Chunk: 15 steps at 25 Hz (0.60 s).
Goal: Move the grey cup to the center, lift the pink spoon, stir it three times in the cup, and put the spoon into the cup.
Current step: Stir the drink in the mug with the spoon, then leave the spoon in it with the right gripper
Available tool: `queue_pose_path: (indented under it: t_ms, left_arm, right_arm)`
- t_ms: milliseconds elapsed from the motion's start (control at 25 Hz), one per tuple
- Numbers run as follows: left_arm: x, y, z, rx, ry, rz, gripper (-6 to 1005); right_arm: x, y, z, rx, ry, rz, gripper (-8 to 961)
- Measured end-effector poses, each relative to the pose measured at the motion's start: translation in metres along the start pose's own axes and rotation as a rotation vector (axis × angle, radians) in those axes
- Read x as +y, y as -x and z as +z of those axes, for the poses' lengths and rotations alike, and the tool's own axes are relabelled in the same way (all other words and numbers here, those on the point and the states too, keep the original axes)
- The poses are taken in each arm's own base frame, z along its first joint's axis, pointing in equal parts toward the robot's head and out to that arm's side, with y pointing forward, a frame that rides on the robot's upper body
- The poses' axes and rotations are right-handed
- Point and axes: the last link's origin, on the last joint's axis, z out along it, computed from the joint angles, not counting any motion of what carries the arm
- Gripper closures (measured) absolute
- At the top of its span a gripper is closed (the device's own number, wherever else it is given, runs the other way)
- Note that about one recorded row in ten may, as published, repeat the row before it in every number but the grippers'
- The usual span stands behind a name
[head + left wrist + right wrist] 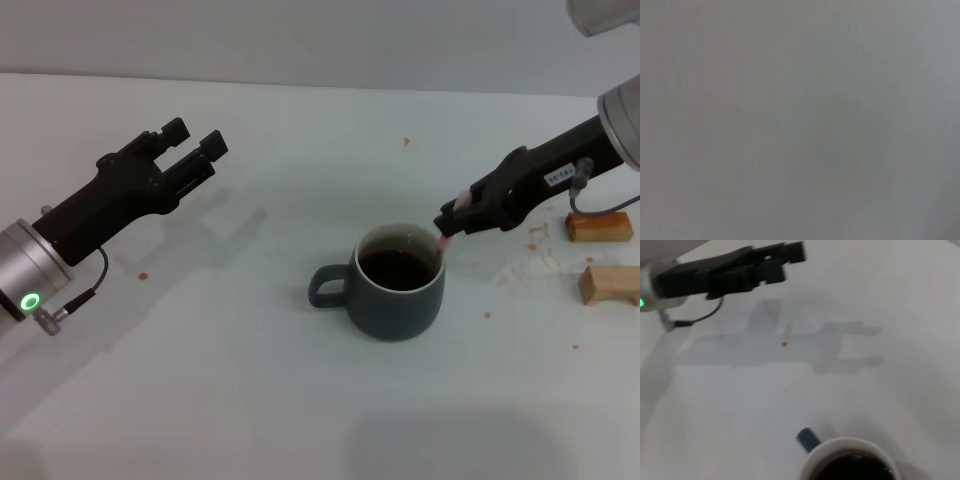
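Observation:
The grey cup stands near the middle of the table with dark liquid inside and its handle toward my left arm. My right gripper hovers just over the cup's right rim, shut on the pink spoon. Short pink pieces of the spoon show above and below the fingers, the lower one slanting down inside the rim; its bowl is hidden. In the right wrist view the cup sits close below, with the left gripper far beyond it. My left gripper is raised at the left, open and holding nothing.
Two small wooden blocks lie at the right edge, under the right arm. Small crumbs dot the table near them. The left wrist view shows only plain grey surface.

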Motion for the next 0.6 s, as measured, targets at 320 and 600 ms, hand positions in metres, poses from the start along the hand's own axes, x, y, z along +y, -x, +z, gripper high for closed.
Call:
queue_pose_path:
  t_ms: [320,600]
  left_arm:
    - [0.0008,0.0002,0.0020,0.000,0.003,-0.001,305]
    - [0.0009,0.0007,0.0015,-0.001,0.001,-0.002,305]
  right_arm:
    - [-0.0081,0.0027,-0.0005,-0.040,-0.046,0.042,836]
    - [-0.0096,0.0066,0.0004,-0.060,-0.060,0.055,786]
